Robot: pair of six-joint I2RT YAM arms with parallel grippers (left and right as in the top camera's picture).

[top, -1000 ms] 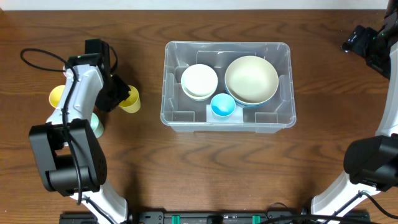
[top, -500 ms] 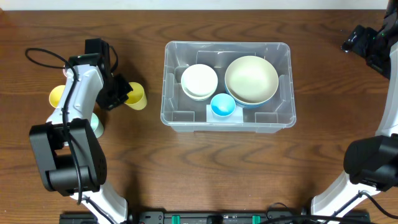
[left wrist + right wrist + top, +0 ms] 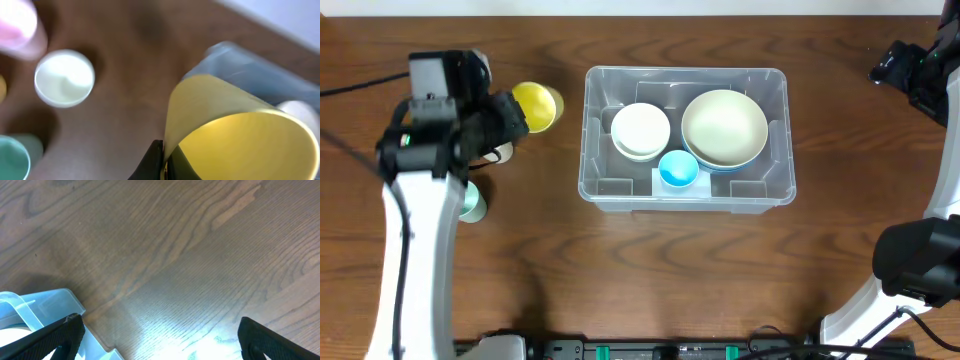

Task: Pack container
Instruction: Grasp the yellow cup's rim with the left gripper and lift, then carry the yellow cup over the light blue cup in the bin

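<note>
Left gripper (image 3: 516,112) clenched on yellow cup (image 3: 536,105), pinching wall (finger visible at rim in wrist view). Right gripper (image 3: 160,325) spread wide, empty. Container (image 3: 685,72) mid-table (image 3: 620,270), bowls (image 3: 724,127) inside. Since second ago: cup lifted, now near container's far-left corner.

The overhead camera looks straight down on the whole table (image 3: 670,260) from high up. The left wrist camera sits close against a yellow cup (image 3: 235,130); the right wrist camera faces the wood from nearby. All three catch the container (image 3: 685,71).
</note>
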